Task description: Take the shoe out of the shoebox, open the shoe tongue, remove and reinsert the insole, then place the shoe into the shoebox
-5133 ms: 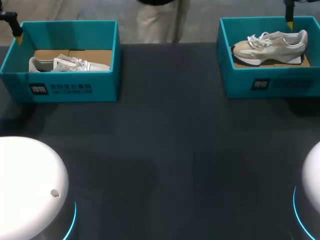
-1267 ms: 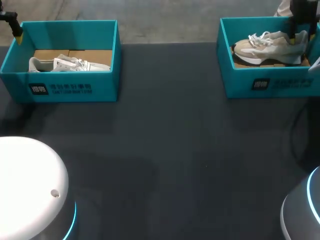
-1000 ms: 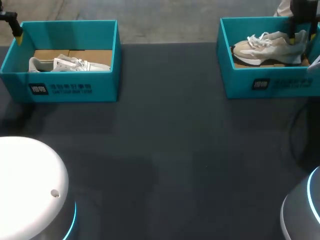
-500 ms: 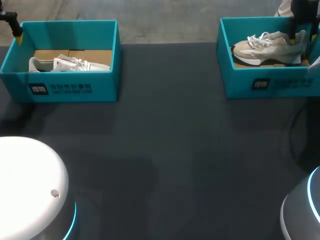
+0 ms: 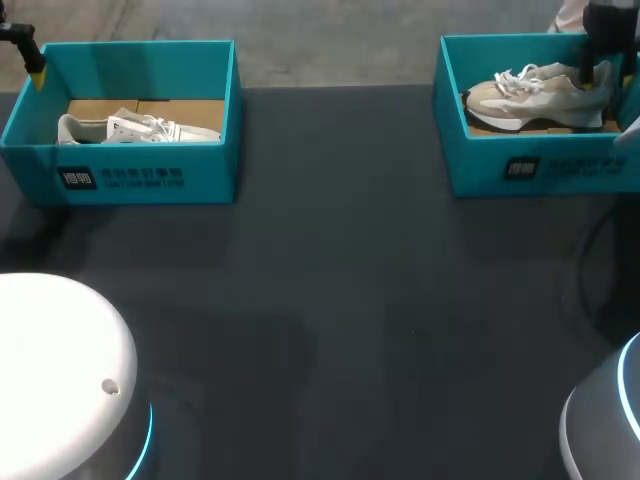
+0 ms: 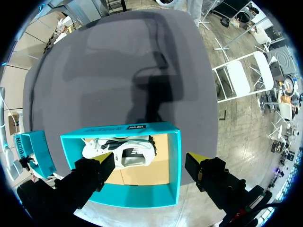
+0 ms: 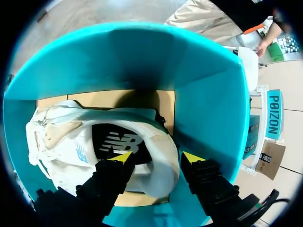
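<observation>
The left tool [image 6: 151,163], black with two yellow-tipped fingers, points straight down, its fingers spread wide apart. The right tool [image 7: 156,158], of the same build, also points down with its fingers parted. The left arm's white rounded base [image 5: 60,370] and the right arm's base [image 5: 605,430] sit at the near corners.

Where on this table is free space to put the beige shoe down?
The dark table lies bare between the left shoebox and the right shoebox, and across the near side before them. Crowded: the right shoebox, with the beige shoe and the right gripper.
</observation>
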`<state>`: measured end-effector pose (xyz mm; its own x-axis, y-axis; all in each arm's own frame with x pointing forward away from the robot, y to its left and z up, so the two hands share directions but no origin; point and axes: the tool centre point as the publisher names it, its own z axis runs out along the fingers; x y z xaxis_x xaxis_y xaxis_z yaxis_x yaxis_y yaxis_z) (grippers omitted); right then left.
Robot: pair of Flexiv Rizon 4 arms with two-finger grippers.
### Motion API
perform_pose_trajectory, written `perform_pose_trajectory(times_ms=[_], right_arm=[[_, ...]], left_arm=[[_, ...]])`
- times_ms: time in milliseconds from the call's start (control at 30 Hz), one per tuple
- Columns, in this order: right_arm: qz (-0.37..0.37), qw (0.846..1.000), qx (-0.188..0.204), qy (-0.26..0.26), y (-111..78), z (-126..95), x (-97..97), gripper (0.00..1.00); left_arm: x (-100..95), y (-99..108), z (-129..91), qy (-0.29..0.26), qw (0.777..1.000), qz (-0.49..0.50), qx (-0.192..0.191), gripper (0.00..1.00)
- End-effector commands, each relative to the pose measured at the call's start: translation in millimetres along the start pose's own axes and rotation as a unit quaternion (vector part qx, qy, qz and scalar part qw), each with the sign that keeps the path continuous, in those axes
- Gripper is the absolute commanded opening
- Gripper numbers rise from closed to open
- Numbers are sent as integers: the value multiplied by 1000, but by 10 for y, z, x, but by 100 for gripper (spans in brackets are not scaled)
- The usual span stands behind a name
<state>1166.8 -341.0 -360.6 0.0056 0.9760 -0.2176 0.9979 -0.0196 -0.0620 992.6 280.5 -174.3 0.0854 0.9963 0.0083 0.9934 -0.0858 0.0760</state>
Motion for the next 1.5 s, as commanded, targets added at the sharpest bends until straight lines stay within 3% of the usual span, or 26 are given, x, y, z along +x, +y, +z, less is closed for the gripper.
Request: perform_pose_trajectory(times_ms=[33, 267, 567, 600, 667, 700, 1000, 1100, 1267, 1500], right_arm=[[-1, 999, 35, 2, 125, 51, -19, 65], [-4, 999, 39, 8, 129, 52, -19, 74], [-11, 998, 51, 18, 153, 108, 31, 72], [-10, 998, 53, 20, 151, 117, 32, 70], [-10, 998, 55, 22, 148, 127, 36, 50], [-10, 998, 56, 22, 144, 128, 44, 48], [-13, 998, 57, 24, 129, 117, 78, 48], [-12, 998, 57, 22, 128, 122, 77, 53], [-8, 998, 61, 22, 150, 141, 30, 85], [-7, 998, 63, 22, 176, 157, 33, 82]], left_arm=[[-3, -12, -6, 2, 1000, 0, 0, 100], [-3, -12, -6, 2, 1000, 0, 0, 100], [-3, -12, -6, 2, 1000, 0, 0, 100], [-3, -12, -6, 2, 1000, 0, 0, 100], [-3, -12, -6, 2, 1000, 0, 0, 100], [-3, -12, -6, 2, 1000, 0, 0, 100], [-3, -12, -6, 2, 1000, 0, 0, 100], [-3, -12, -6, 2, 1000, 0, 0, 100], [-3, -12, -6, 2, 1000, 0, 0, 100], [-3, -12, -6, 2, 1000, 0, 0, 100]])
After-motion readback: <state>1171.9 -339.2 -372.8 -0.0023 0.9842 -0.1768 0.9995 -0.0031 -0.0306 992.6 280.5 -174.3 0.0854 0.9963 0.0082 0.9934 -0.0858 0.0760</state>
